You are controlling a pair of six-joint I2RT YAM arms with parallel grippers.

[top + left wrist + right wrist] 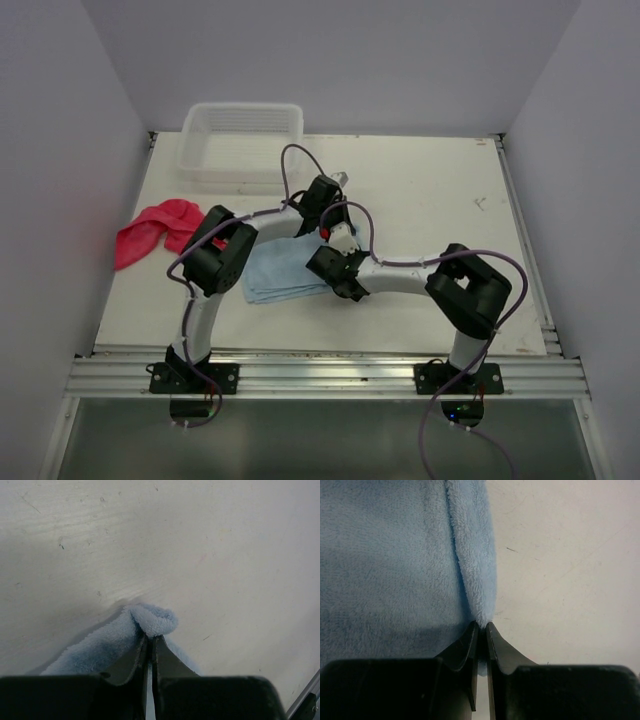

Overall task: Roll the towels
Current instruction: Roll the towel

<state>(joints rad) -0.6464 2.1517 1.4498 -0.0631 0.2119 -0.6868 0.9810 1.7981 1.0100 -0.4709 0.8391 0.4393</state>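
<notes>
From above, the blue towel (280,272) lies on the table (440,200), on the near side of the bin (240,150). Left wrist: the left pincer (150,639) pinches one corner thinly. Right wrist: the right pincer (481,626) nips its edge; uneven pulling may slip it free, skewing the roll.

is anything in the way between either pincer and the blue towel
Nothing visible. The left pincer and the right pincer are each already shut on an edge of the blue towel. The pink towel and the plastic tub lie off to the side, apart from it.
</notes>
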